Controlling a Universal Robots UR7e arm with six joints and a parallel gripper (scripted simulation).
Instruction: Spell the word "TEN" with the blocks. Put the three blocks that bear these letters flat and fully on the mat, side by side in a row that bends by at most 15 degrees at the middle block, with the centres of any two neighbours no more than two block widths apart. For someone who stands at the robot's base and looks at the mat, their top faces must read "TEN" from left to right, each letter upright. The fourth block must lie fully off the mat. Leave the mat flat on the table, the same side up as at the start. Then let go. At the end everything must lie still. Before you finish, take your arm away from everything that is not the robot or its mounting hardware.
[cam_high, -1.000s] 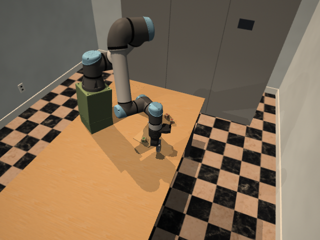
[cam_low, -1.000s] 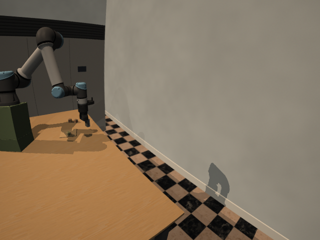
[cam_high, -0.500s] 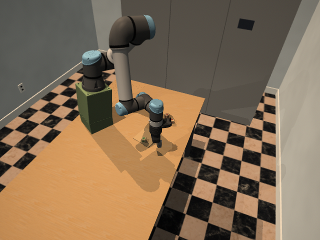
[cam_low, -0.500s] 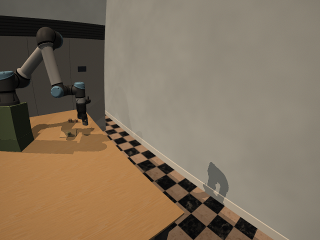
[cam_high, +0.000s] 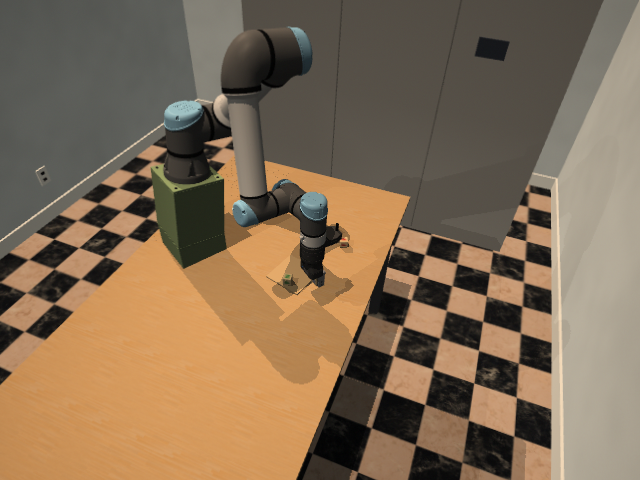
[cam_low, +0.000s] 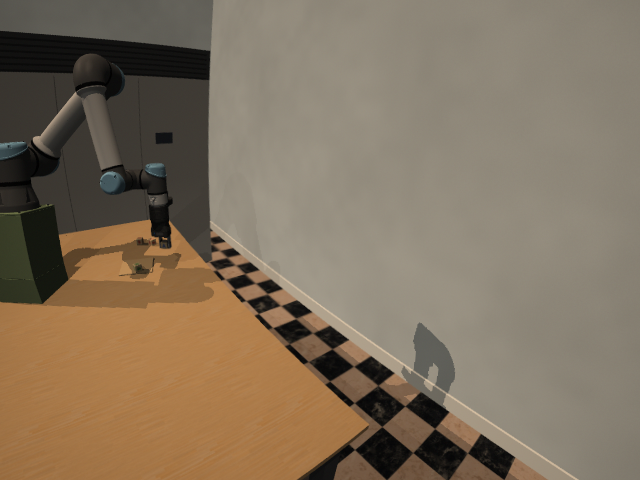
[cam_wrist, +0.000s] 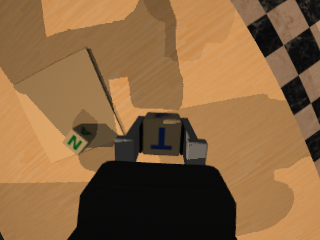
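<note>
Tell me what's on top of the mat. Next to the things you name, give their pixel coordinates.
On the mat (cam_high: 276, 277) (cam_wrist: 60, 95) sits one block with a green N (cam_high: 287, 280) (cam_low: 136, 267) (cam_wrist: 75, 142). Whatever lies beneath that block is covered and cannot be seen.

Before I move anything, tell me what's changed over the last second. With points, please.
The gripper (cam_high: 319, 283) (cam_low: 164, 244) (cam_wrist: 162, 128) has moved leftward in the exterior view and up the top view, turning as it went. It now holds the T block (cam_low: 164, 243) (cam_wrist: 161, 135); the earlier pictures are too small to show when it was gripped. The mat (cam_high: 277, 276) (cam_low: 147, 263) (cam_wrist: 60, 95), the N block on it (cam_high: 287, 279) (cam_low: 136, 267) (cam_wrist: 75, 142) and the two blocks off it (cam_high: 344, 242) (cam_low: 139, 241) (cam_low: 152, 241) look unmoved.
</note>
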